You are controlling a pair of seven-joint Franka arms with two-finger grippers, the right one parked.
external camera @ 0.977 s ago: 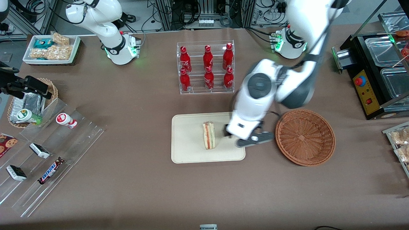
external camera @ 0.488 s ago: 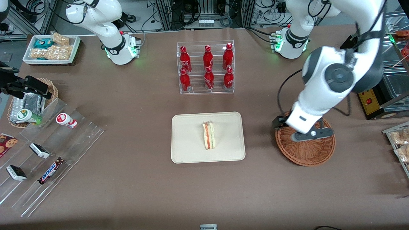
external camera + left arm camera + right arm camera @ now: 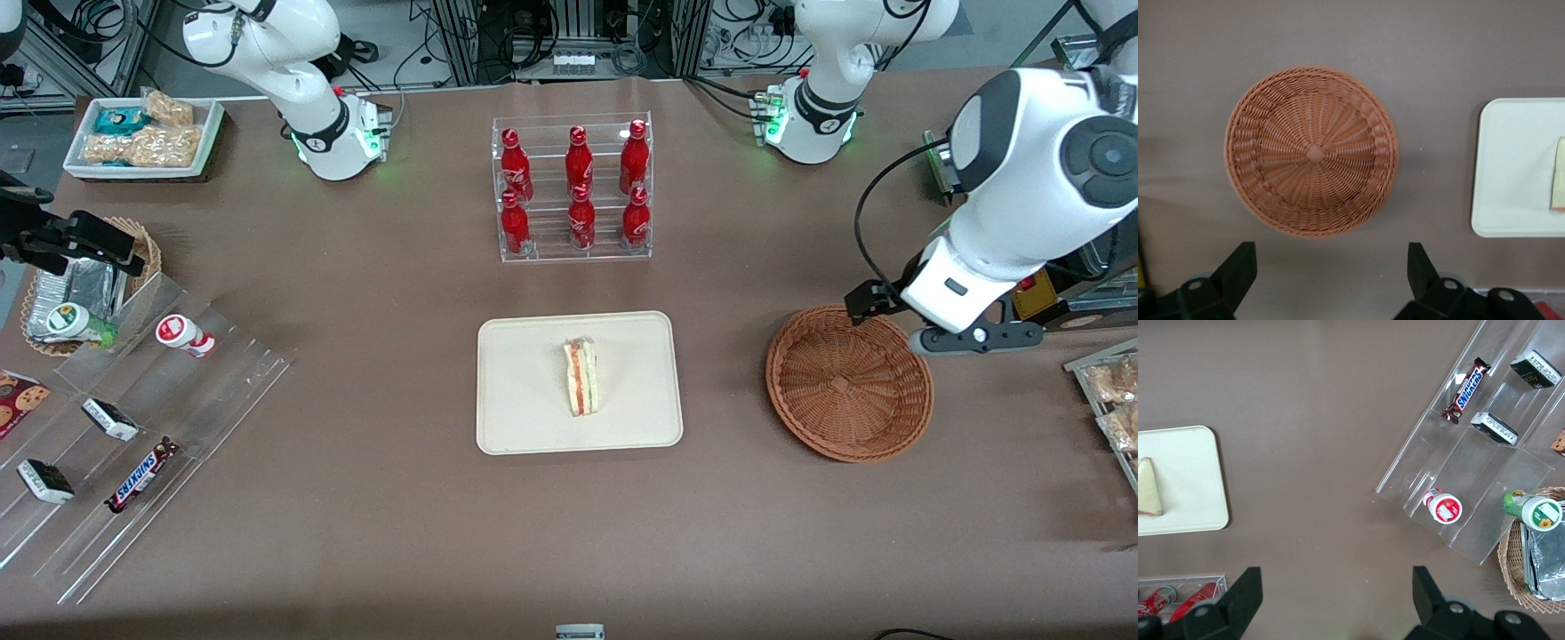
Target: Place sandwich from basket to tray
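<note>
The gripper [image 3: 944,320] hangs above the worktop [image 3: 356,533] at the basket's [image 3: 849,382] rim on the working arm's side, its fingers [image 3: 1238,267] spread wide with nothing between them. Bare worktop separates the basket from the tray [image 3: 524,427]. The basket holds nothing. The sandwich [image 3: 581,377] lies near the tray's middle, apart from every rim.

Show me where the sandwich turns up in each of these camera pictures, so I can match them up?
Front view: the sandwich lies on the tray, near its middle.
Left wrist view: only an edge of the sandwich shows, on the tray.
Right wrist view: the sandwich lies on the tray.
Shared landmark: the tray. The open, empty hand hangs above the basket's rim.
</note>
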